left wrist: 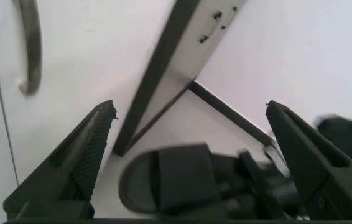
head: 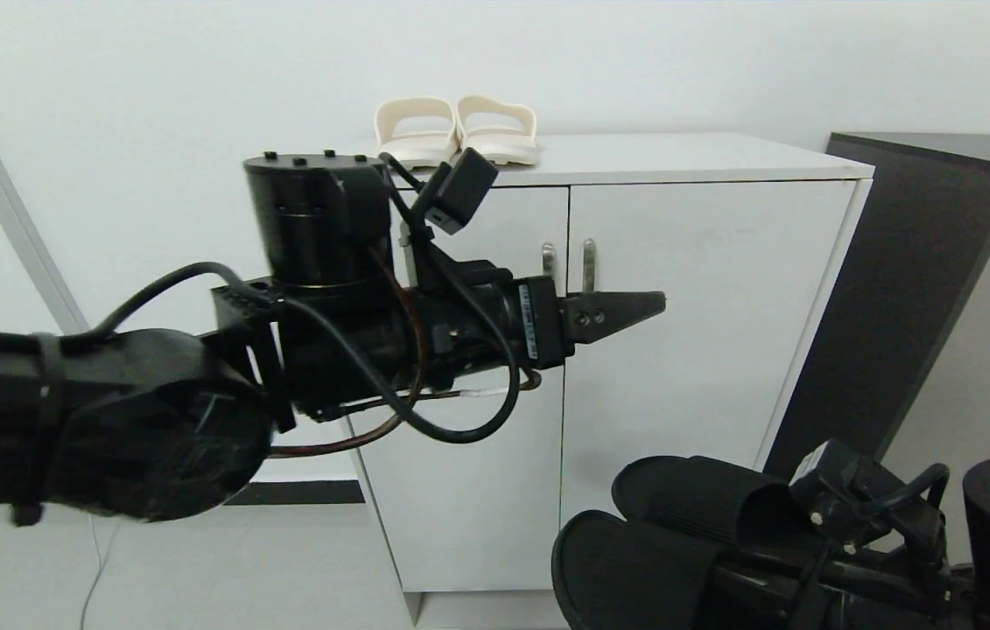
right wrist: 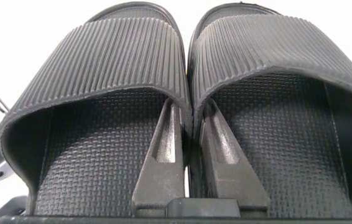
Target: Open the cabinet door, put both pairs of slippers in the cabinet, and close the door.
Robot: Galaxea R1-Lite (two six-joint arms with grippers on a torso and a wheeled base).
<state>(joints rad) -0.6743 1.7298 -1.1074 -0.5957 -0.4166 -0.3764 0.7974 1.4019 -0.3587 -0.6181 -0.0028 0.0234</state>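
- Black slippers [head: 687,516] [right wrist: 101,93]: a rubbery pair with ribbed straps and cross-hatched footbeds, held side by side, low in front of the cabinet's right door.
- Right gripper [right wrist: 190,118]: one tapered finger lies under each strap, and the two fingers are clamped on the pair's touching inner walls.
- Cream slippers [head: 457,131]: a smooth moulded pair, side by side on the cabinet top near the wall.
- Cabinet [head: 696,376]: white and flat-fronted, both doors shut. Two slim metal handles [head: 588,262] flank the centre seam.
- Left gripper [head: 648,306] [left wrist: 189,106]: ridged, wedge-shaped fingers spread wide, holding nothing, just before the handles and well above the black pair.
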